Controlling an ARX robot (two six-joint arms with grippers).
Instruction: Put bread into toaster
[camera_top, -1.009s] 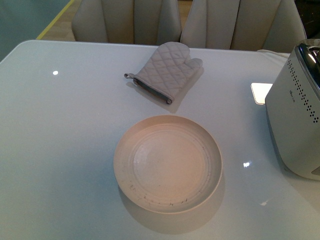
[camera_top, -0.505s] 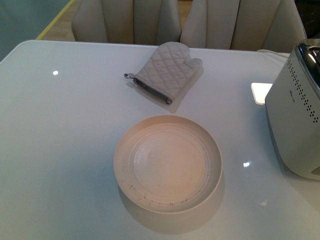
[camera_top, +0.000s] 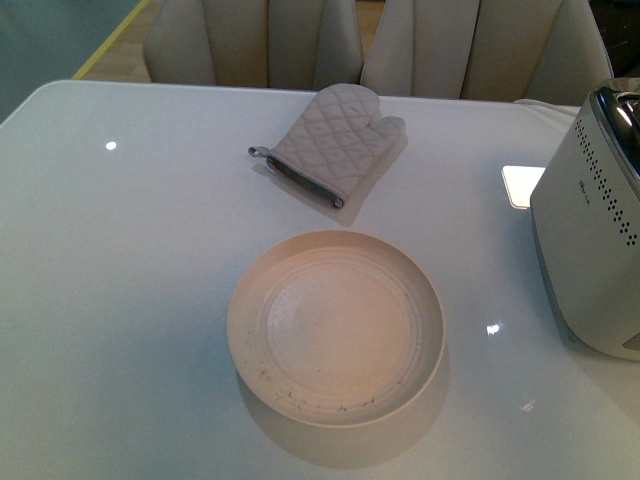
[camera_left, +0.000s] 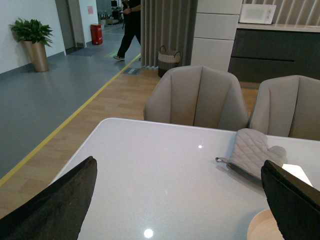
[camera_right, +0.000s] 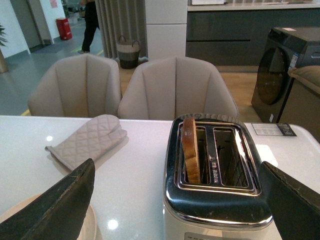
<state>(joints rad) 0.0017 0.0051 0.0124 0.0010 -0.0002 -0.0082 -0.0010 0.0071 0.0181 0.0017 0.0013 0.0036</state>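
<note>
- nothing has shifted since the earlier frame.
- the bread (camera_right: 190, 149) stands upright in a slot of the toaster (camera_right: 216, 200), between the spread right claw (camera_right: 175, 210) fingers.
- left claw (camera_left: 180, 205) is spread too, the plate (camera_top: 335, 327) sitting bare.

A round cream plate (camera_top: 336, 328) sat on the white table (camera_top: 130, 300), near its front edge, with nothing on it but a few dark specks along the near rim. Beyond it lay a quilted beige mitt (camera_top: 333, 141), flat, thumb to the right, its dark-edged cuff and small loop toward the left. Plate and mitt were near each other but apart. Two beige chairs (camera_left: 197, 96) stood side by side at the far edge of the table. Behind them ran wood floor with a yellow line, then grey floor, where a potted plant (camera_left: 33, 41), a red bin (camera_left: 96, 34) and a basket (camera_left: 169, 59) stood. A person (camera_left: 131, 27) in dark clothes walked there.
</note>
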